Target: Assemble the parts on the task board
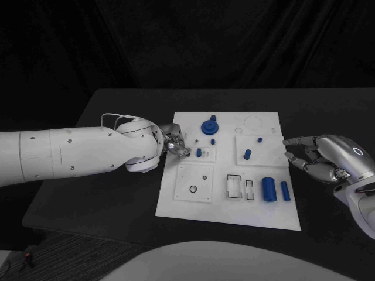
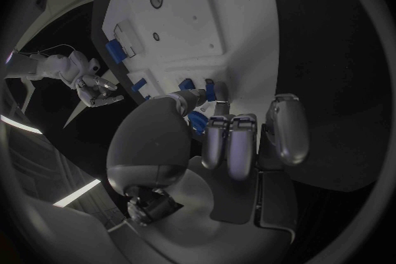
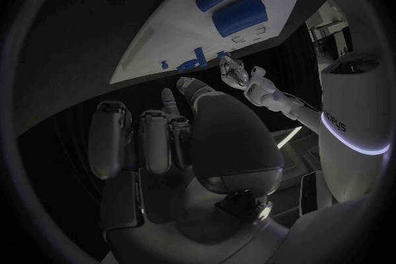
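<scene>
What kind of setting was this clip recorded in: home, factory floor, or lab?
Most likely a robotics lab test bench. A white rectangular task board with small blue cylindrical parts lies on a black table against a dark backdrop, and a silver robot hand waits at the board's edge.

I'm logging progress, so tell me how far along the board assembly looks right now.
Partly done, as far as I can tell. A tall blue part and small pegs already stand upright on the task board. The left hand has its fingers at a small blue peg; whether it grips it is unclear. Two blue cylinders lie loose, and the right hand hovers beside the board.
</scene>
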`<state>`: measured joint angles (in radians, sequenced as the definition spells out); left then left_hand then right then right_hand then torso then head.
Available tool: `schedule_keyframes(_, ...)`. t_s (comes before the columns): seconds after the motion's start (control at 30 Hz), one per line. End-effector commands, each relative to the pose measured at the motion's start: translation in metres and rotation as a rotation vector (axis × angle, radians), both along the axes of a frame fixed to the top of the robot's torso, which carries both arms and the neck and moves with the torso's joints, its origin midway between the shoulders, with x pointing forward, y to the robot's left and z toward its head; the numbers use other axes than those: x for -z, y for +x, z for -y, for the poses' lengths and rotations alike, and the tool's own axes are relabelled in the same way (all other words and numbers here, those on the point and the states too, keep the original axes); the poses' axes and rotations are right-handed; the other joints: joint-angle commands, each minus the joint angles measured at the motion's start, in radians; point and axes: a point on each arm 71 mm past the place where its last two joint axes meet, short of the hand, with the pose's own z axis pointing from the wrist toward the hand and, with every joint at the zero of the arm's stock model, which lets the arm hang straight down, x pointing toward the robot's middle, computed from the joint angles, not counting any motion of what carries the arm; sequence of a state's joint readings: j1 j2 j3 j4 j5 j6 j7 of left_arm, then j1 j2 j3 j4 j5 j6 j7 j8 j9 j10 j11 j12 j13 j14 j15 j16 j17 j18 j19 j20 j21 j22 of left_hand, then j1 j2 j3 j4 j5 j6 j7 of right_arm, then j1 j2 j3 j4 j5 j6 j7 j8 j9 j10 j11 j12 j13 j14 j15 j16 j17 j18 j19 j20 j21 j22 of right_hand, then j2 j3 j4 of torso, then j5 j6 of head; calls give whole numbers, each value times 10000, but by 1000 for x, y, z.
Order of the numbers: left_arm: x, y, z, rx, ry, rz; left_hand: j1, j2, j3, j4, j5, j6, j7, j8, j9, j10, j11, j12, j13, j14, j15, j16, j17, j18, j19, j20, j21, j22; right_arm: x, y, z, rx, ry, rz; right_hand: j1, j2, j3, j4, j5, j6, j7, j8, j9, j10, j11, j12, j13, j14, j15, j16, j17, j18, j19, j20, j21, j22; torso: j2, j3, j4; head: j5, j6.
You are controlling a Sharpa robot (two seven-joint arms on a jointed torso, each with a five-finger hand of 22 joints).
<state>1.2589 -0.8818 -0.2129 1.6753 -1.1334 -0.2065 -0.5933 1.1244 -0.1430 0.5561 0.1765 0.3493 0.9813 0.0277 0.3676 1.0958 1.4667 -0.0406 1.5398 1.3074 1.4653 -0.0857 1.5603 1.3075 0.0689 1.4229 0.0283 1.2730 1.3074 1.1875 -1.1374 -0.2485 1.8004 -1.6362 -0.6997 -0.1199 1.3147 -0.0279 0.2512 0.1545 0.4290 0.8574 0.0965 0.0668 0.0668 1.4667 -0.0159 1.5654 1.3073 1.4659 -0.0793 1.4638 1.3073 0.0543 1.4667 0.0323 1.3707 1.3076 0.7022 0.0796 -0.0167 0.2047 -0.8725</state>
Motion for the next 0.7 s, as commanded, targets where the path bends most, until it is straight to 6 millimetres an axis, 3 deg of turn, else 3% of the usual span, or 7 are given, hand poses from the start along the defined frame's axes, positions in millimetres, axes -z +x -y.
schedule_keyframes(0.03,5,-4,-1,175,188,-371,-98,19,-47,-34,-53,-20,-34,-10,10,763,-3,-62,2360,914,-9,-56,2345,14,-25,-20,-69,1692,1,0,1,146,25,2,86,-15,45,-5,65,70,-6,-5,5,1041,80,54,2635,759,55,-34,1035,-90,237,42,13,2035,2,5,-4,8,-2)
schedule_keyframes(0.23,6,-5,-1,177,150,-534,-84,58,-67,-72,-82,-43,-26,-29,4,721,2,-115,2321,889,-2,-83,2299,23,-55,-14,-119,1679,1,-1,2,162,22,-4,86,-15,45,-5,65,70,-6,-5,5,1041,80,54,2635,759,55,-34,1035,-90,237,42,13,2035,-10,6,-2,-1,-2)
schedule_keyframes(0.3,6,-5,0,196,118,-552,-157,133,-164,-48,-318,-71,2,-58,-8,702,27,-137,2307,873,18,-99,2272,25,-77,4,-147,1677,1,-1,1,155,23,-7,86,-15,45,-5,65,70,-6,-5,5,1041,80,54,2635,759,55,-34,1035,-90,237,42,13,2035,-10,3,-2,-2,-2)
schedule_keyframes(0.4,6,-5,0,206,36,-581,-687,276,-774,353,-1408,-93,103,-143,-68,668,112,-173,2280,850,96,-121,2235,30,-124,68,-216,1666,1,-1,1,146,23,-10,86,-15,45,-5,65,70,-6,-5,5,1041,80,54,2635,759,55,-34,1035,-90,237,42,13,2035,-5,2,-4,-1,-2)
schedule_keyframes(0.53,7,-4,0,182,-72,-667,-1361,369,-1875,989,-1919,-322,263,-534,-390,648,243,-187,2270,832,206,-134,2211,33,-156,153,-257,1661,1,0,1,148,16,-18,86,-15,45,-5,65,70,-6,-5,5,1041,80,54,2635,759,55,-34,1035,-90,237,42,13,2035,-4,6,-5,-2,-2)
schedule_keyframes(0.57,8,-4,-1,166,-75,-699,-1761,590,-2573,1127,-2518,-406,345,-833,-730,632,324,-196,2262,814,263,-148,2183,37,-177,236,-286,1655,1,0,1,146,9,-25,86,-15,45,-5,65,70,-6,-5,5,1041,80,54,2635,759,55,-34,1035,-90,237,42,13,2035,-3,6,-4,5,-2)
schedule_keyframes(0.7,8,-3,-2,111,-92,-713,-2444,1023,-3640,1162,-2695,-366,411,-1109,-1178,597,394,-224,2239,795,336,-160,2157,58,-212,304,-335,1642,2,0,1,133,1,-35,86,-15,45,-5,65,70,-6,-5,5,1041,80,54,2635,759,55,-34,1035,-90,237,42,13,2035,3,3,-3,8,-2)
